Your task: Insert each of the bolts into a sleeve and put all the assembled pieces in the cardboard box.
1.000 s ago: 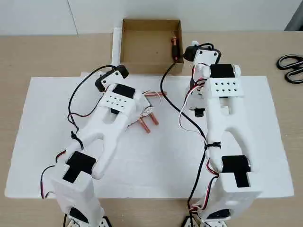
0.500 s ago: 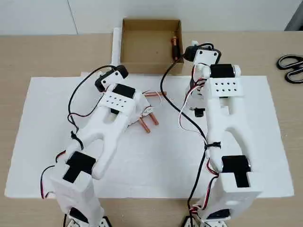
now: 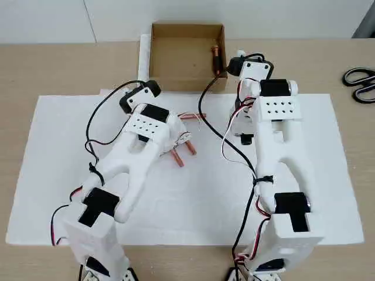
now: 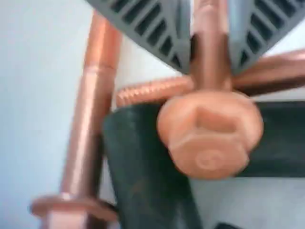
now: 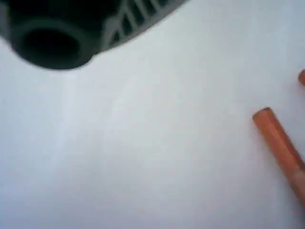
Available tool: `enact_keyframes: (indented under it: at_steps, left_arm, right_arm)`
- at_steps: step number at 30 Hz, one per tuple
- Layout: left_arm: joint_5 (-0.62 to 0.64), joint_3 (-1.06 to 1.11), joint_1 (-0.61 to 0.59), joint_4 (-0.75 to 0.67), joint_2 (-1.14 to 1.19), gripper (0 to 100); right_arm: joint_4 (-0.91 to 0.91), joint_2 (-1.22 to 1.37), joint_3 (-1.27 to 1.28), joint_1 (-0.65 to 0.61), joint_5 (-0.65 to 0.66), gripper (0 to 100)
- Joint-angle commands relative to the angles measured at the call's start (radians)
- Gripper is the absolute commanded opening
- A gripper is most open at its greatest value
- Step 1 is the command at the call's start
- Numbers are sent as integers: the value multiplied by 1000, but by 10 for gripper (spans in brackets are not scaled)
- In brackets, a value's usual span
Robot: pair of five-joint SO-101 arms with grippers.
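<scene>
A: Layout, big to small?
B: There's the table [image 3: 35, 64], a white sheet [image 3: 205, 199] over it, and the cardboard box [image 3: 176, 58] at the far edge, middle. My left arm [image 3: 137, 149] leans in over the sheet's centre. My right arm [image 3: 278, 129] stands just short of the box's near right corner.
A: Grippers?
B: My left gripper [image 4: 209, 47] is clenched on a bolt [image 4: 209, 133] by the shank. The hex head faces the wrist camera, long axis in line with the jaws. My right gripper [image 5: 95, 24]: can't tell its state.
A: Other parts?
B: One assembled piece [image 3: 216, 57] lies in the box along its right wall. A second bolt [image 4: 90, 119] lies on the sheet just beside the held one. A threaded shank [image 4: 152, 90] crosses behind. A bolt's shank end [image 5: 281, 143] lies flat near my right gripper, apart from it.
A: Next move?
B: I judge the held bolt needs a sleeve. There's open sheet between the arms. Loose parts crowd the left jaws, and the box wall is close to the right arm. The scissors [image 3: 360, 77] are well off right.
</scene>
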Motion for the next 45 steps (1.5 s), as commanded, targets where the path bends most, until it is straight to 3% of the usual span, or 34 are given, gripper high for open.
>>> enact_keyframes:
  at_steps: [1,12,20,25,32,41,45]
  left_arm:
    - [-25,-84,23,52,-21,7]
    - [-183,-255,-28,298,-167,6]
    - [-560,-243,-278,497,-209,6]
    - [-773,-147,-394,476,-166,6]
    - [-1026,-10,-439,239,-15,6]
    - [-994,-36,-361,239,29,6]
    - [-910,-105,-359,301,35,36]
  right_arm:
    - [-1,-54,-28,4,5,4]
    - [1,-54,-28,4,5,4]
    - [5,-54,-28,2,5,4]
    - [5,-54,-28,2,3,4]
    - [7,-56,-28,2,3,4]
    - [7,-56,-28,-12,3,4]
    - [7,-56,-28,-24,3,4]
